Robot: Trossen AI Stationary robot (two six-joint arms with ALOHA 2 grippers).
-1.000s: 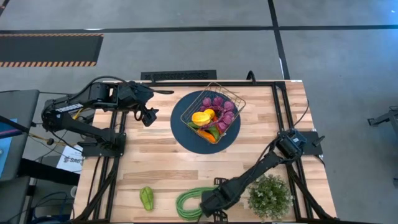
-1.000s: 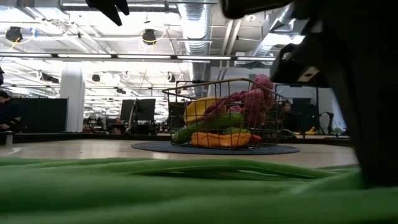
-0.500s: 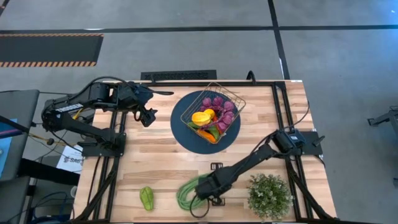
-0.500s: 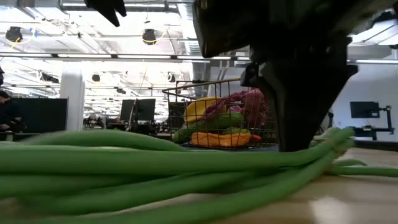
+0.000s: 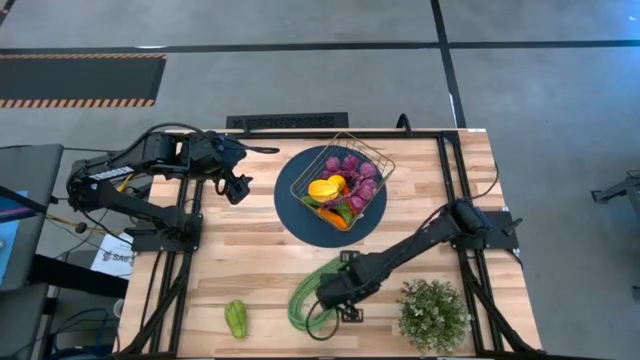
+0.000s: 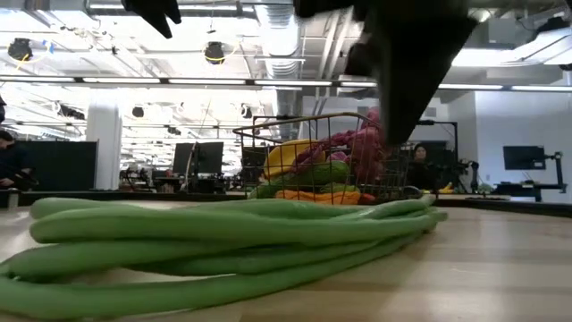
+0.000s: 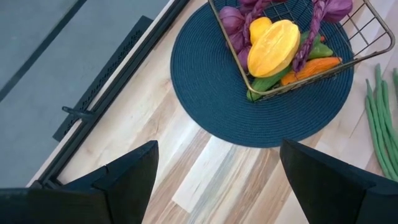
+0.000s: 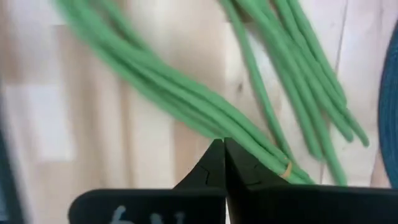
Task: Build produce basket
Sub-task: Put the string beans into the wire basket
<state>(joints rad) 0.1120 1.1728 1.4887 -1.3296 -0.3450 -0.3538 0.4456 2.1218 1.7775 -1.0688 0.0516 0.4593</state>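
High view: the basket [image 5: 342,180] sat on a round blue mat [image 5: 300,222] at the far centre of the table [image 5: 250,260], already holding purple onions, a lemon [image 5: 323,188] and a carrot [image 5: 336,222] — the mat presumably marked the loading spot. The long green beans [image 5: 305,297] lay near the front edge, with a green pepper [image 5: 236,319] to their left and a potted plant [image 5: 433,314] to their right. The right gripper [image 5: 330,292] was at the bundle's right end, fingers clenched; compared with a second earlier, arm and beans had shifted farther from the front edge. The left gripper [image 5: 238,187] hovered left of the mat with fingers spread, unchanged and evidently waiting.

Low view: the beans [image 6: 223,241] lay on the wood, strung out toward the basket [image 6: 322,161]; earlier they filled the foreground.

Left wrist view: open fingers [image 7: 118,174] framed the mat [image 7: 205,81] and the basket [image 7: 292,43]; nothing was held.

Right wrist view: the closed fingertips [image 8: 221,163] met just beside the banded end of the beans [image 8: 186,102] — whether a strand was pinched could not be told.
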